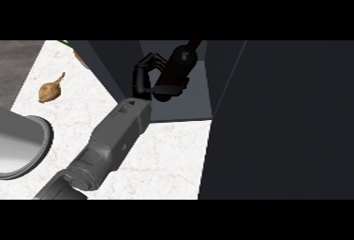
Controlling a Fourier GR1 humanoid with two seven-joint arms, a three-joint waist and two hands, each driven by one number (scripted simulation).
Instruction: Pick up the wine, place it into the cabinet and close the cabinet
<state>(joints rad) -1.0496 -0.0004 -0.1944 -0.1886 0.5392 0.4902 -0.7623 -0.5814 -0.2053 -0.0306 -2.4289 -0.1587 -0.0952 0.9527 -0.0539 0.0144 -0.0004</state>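
- Head view: I see the wine, a dark, glossy bottle with rounded shoulders and a reddish neck tip pointing toward 1 o'clock, tilted inside the open cabinet.
- My left robot hand is black, its fingers curled round the bottle's lower body; the grey forearm runs down toward 7 o'clock.
- The cabinet interior looks smooth blue-grey, and its dark door fills the 3 o'clock side.
- The desk is white marble with faint veins.
- A brownish, knobbly, teardrop-shaped item lies at 10 o'clock.
- A light grey, round-sided object with a dark curved rim shows at 8 o'clock.
- I cannot see my right robot hand.
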